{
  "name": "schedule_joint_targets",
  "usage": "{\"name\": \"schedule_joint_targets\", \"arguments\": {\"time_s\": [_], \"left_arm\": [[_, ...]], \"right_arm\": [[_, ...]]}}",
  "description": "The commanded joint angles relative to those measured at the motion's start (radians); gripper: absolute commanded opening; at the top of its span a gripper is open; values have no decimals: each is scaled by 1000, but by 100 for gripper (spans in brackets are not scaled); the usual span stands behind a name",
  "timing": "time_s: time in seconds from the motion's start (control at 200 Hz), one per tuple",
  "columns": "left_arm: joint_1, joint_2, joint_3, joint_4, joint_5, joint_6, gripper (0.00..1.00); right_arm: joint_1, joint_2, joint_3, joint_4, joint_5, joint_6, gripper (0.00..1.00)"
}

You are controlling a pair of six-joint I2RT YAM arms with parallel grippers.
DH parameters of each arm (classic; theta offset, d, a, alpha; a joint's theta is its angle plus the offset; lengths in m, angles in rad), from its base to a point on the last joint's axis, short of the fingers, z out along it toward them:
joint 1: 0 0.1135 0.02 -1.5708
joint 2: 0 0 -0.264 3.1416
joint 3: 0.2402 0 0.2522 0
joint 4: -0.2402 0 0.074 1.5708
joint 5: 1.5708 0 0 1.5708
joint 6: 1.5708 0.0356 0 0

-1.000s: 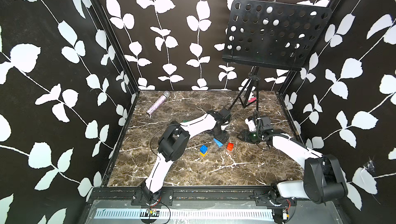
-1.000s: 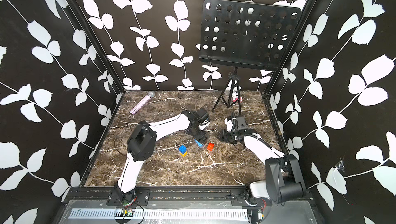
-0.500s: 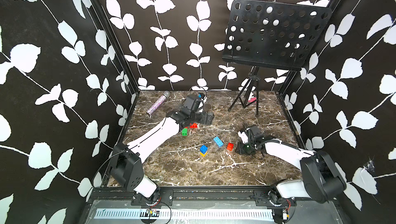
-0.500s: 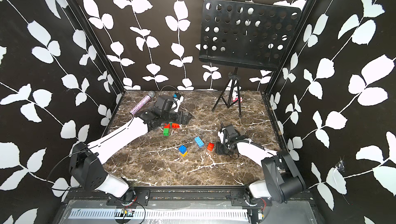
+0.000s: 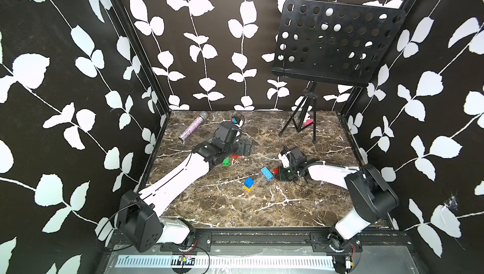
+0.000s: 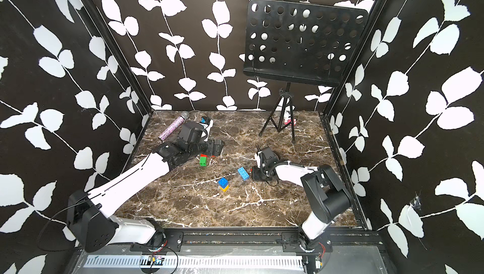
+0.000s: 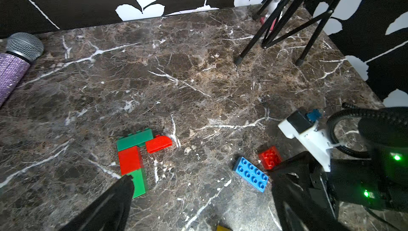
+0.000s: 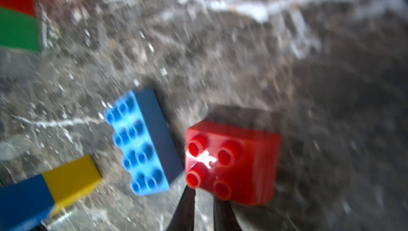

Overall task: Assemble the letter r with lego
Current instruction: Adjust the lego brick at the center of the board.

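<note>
The left gripper hangs wide open by the green-and-red bricks, far left. The right gripper, jaws nearly together, meets the red brick beside the light blue brick; whether it grasps is unclear.

Bare marble runs along the near edge in front of the blue-on-yellow stack, and another open stretch lies at the far middle between the left arm and the music stand's tripod. That arm slants across the left side up to the green-and-red cluster, with the microphone beyond it at the far left. The right arm reaches in from the right, and the light blue brick and red brick sit so close that little room shows between them.
</note>
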Motion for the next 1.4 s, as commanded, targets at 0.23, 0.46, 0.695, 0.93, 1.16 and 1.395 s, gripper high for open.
{"name": "schedule_joint_targets", "arguments": {"time_s": [0.23, 0.46, 0.695, 0.93, 1.16, 1.395], "left_arm": [[15, -222, -169, 34, -194, -32, 99], [29, -372, -278, 103, -212, -45, 99], [30, -386, -291, 62, -217, -49, 99], [30, -366, -295, 77, -203, -51, 99], [32, -334, -289, 83, -190, -54, 99], [31, -319, -284, 84, -182, -54, 99]], "right_arm": [[4, -116, 202, -129, -22, -149, 19], [-70, 68, 332, -251, 85, -239, 16], [-95, 172, 358, -273, 77, -254, 13], [-90, 129, 248, -269, 39, -225, 11], [-58, -34, 75, -279, 17, -150, 11], [-28, -226, 75, -376, 72, -128, 13]]}}
